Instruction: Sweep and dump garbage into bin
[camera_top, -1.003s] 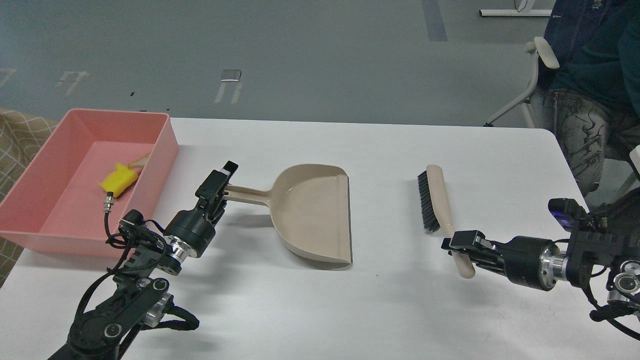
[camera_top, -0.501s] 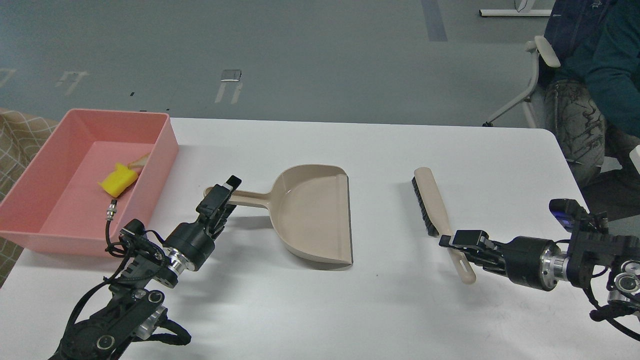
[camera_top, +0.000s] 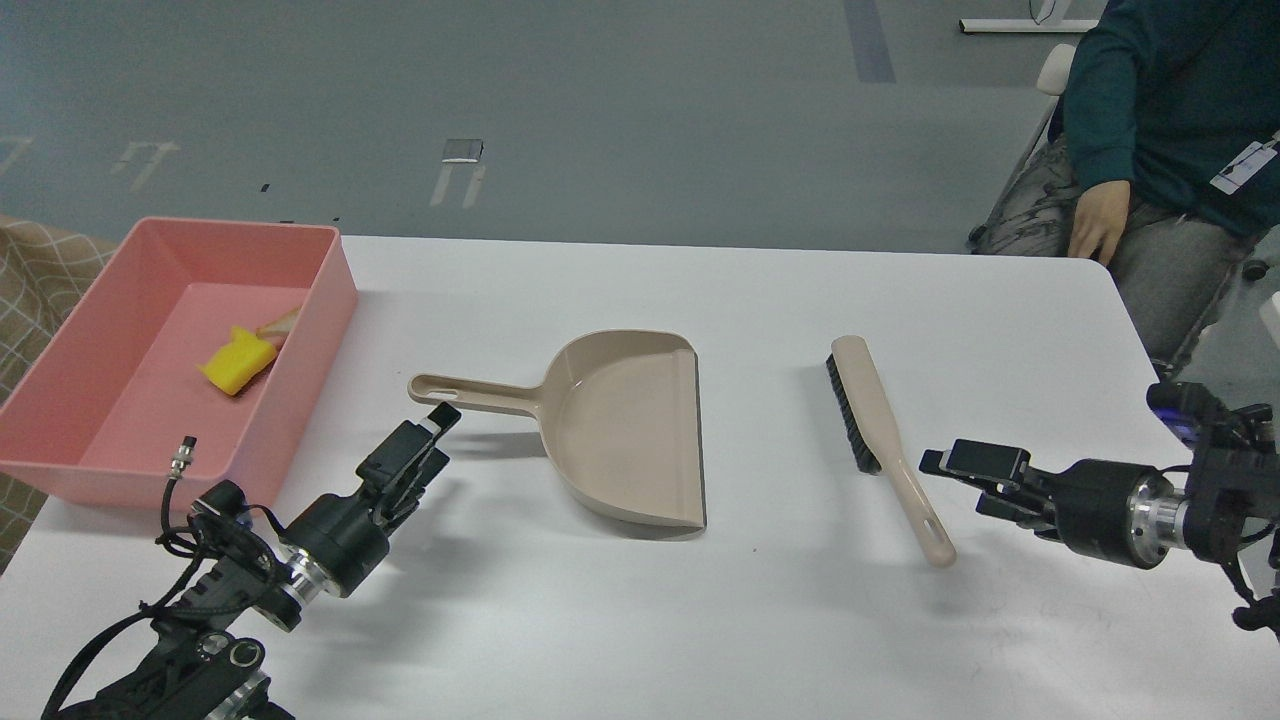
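The pink bin (camera_top: 322, 300) stands at the table's left. Inside it lie the garbage pieces: the yellow foam chunk (camera_top: 237, 363) and the thin beige stick (camera_top: 281, 321). The beige dustpan (camera_top: 625, 430) lies flat in the middle, with its handle (camera_top: 470, 392) pointing left. My left gripper (camera_top: 425, 440) is open and empty, just below and short of the handle's end. The beige brush (camera_top: 885, 445) with black bristles lies flat on the table at the right. My right gripper (camera_top: 975, 482) is open and empty, a little to the right of the brush's handle.
A seated person (camera_top: 1150, 130) in a dark green top is at the table's far right corner, one hand near the edge. The table's right edge (camera_top: 1140, 330) runs close to my right arm. A patterned cloth (camera_top: 40, 280) lies behind the bin.
My left gripper let go of the dustpan handle and drew back toward me. My right gripper released the brush, which now lies flat, and pulled away to the right. The person leaned in.
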